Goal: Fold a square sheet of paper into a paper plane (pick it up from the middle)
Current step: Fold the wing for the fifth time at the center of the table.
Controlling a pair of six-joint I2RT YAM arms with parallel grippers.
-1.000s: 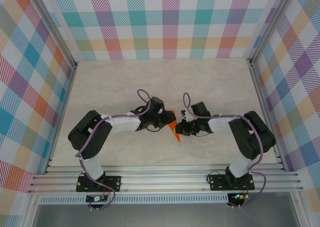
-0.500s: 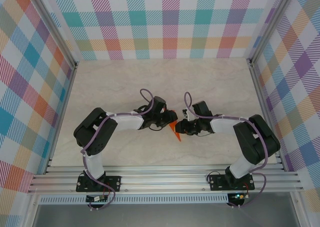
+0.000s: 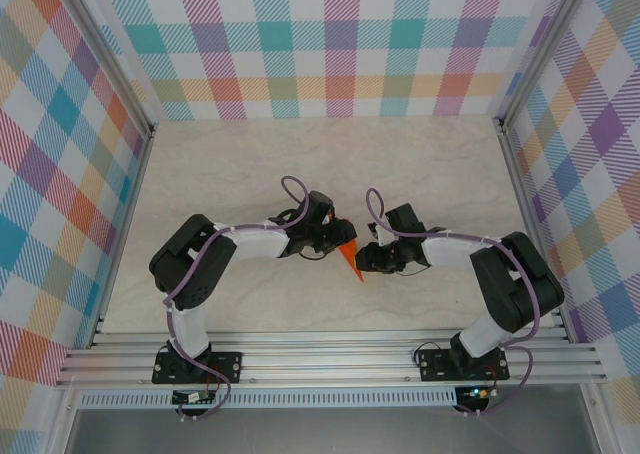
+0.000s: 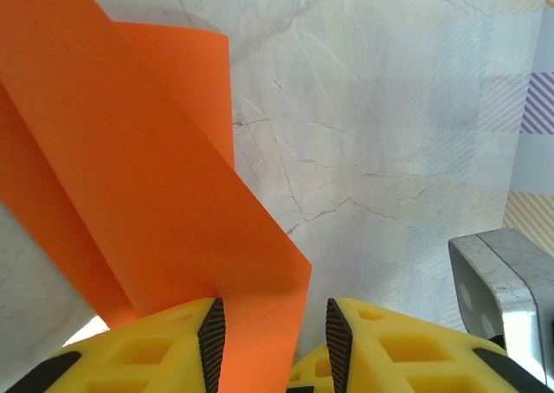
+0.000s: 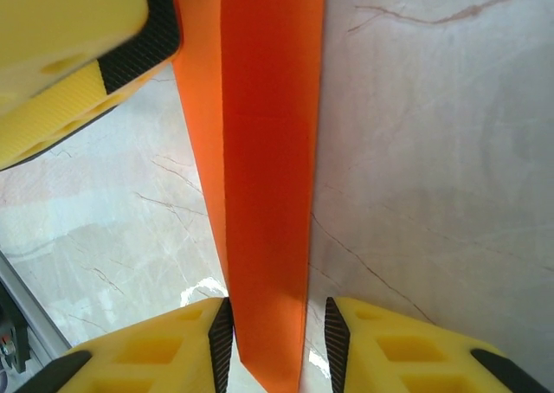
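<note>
The orange paper [image 3: 352, 262] is folded into a slim dart with a sharp tip pointing toward the near edge, and it sits between the two grippers at the table's middle. My left gripper [image 3: 338, 246] is at its left. In the left wrist view a folded panel of the paper [image 4: 156, 194] runs between the left gripper's [image 4: 273, 350] parted jaws, touching the left pad and leaving a gap at the right pad. My right gripper [image 3: 368, 259] is at the paper's right. The long narrow paper [image 5: 264, 151] passes between the right gripper's [image 5: 277, 341] open jaws. The left gripper's yellow finger [image 5: 78, 47] shows beside it.
The marble-patterned table [image 3: 430, 164] is walled by plaid panels on three sides. Aluminium rails [image 3: 330, 359] cross the near edge where both arm bases are bolted. A grey metal part [image 4: 498, 280] shows at the lower right of the left wrist view.
The right gripper has gone from shut to open around the paper. The left arm shifted slightly right. More of the orange dart's tip now shows between the grippers.
</note>
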